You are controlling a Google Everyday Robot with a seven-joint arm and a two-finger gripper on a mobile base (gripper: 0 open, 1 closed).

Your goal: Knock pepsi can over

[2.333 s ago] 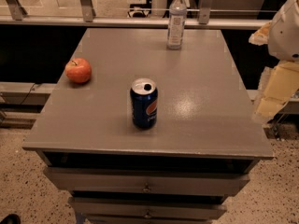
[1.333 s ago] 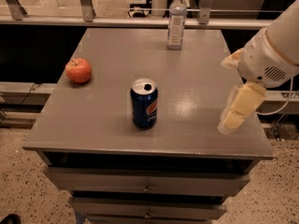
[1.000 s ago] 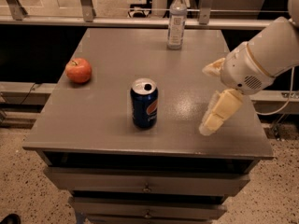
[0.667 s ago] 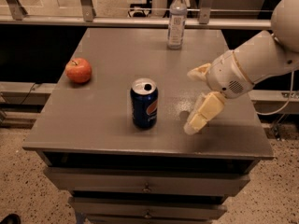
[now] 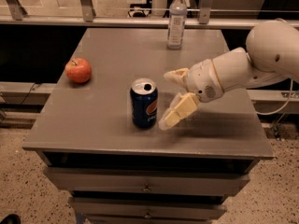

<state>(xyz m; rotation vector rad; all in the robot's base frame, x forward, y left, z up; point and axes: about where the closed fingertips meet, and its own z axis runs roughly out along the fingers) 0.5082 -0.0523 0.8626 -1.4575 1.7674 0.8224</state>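
Pepsi can (image 5: 144,102) stands upright on a grey surface (image 5: 107,55), nearer the front edge than the back. We see a dark-blue can with a round red, white and blue logo facing us and a silver top whose opening shows as a dark hole.

Just to the right of the can, as we look at it, is the robot's pincer (image 5: 165,99). Its two pale, cream-coloured fingers are spread wide apart. One finger (image 5: 175,74) sits level with the can's top, a little to the right of it and apart from it. The other finger (image 5: 180,110) slants down toward the can's base, and its tip lies just beside the can's lower right side. We cannot tell whether that tip touches the can. Nothing is held between the fingers.

A thick white arm (image 5: 252,62) runs from the pincer away to the right of the can and out of view.

Left of the can and farther back, well apart from it, a red apple (image 5: 78,70) rests on the surface. Behind the can and slightly to the right, near the back edge, a clear plastic water bottle (image 5: 176,18) stands upright.

Below the can, under the front edge, we see grey drawers (image 5: 147,181).
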